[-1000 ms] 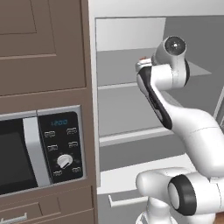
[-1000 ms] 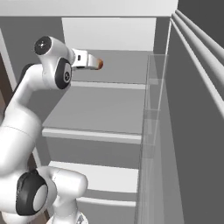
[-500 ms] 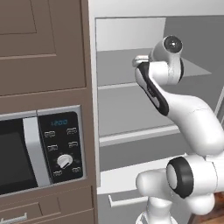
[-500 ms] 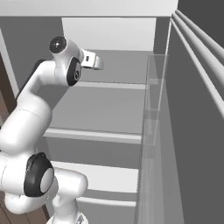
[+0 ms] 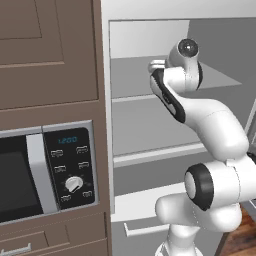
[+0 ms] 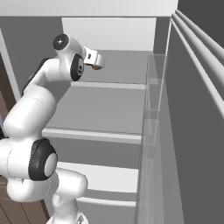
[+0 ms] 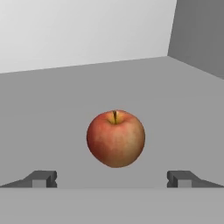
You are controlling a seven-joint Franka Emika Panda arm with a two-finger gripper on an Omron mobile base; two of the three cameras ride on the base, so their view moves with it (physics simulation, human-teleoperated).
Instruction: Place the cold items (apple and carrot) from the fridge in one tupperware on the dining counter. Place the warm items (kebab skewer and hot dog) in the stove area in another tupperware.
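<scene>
A red-yellow apple (image 7: 115, 138) sits upright on the grey upper fridge shelf (image 7: 52, 113), stem up. My gripper (image 7: 112, 178) faces it, open wide, with the dark fingertips (image 7: 43, 178) low on either side and short of the fruit, nothing between them. In the right base view the gripper (image 6: 99, 62) reaches over that upper shelf (image 6: 122, 83), and a reddish sliver of the apple (image 6: 98, 67) shows just past it. In the left base view the arm (image 5: 185, 90) covers the hand. Carrot, kebab skewer, hot dog and tupperware are out of view.
A microwave (image 5: 45, 175) is set into brown cabinets left of the fridge opening. Lower shelves (image 6: 96, 135) run below the arm. The fridge's side wall and open door (image 6: 192, 109) with a clear bin (image 6: 153, 100) close off the right.
The arm has stretched deeper into the fridge along the upper shelf, bringing the hand closer to the apple. The jaws have stayed wide open.
</scene>
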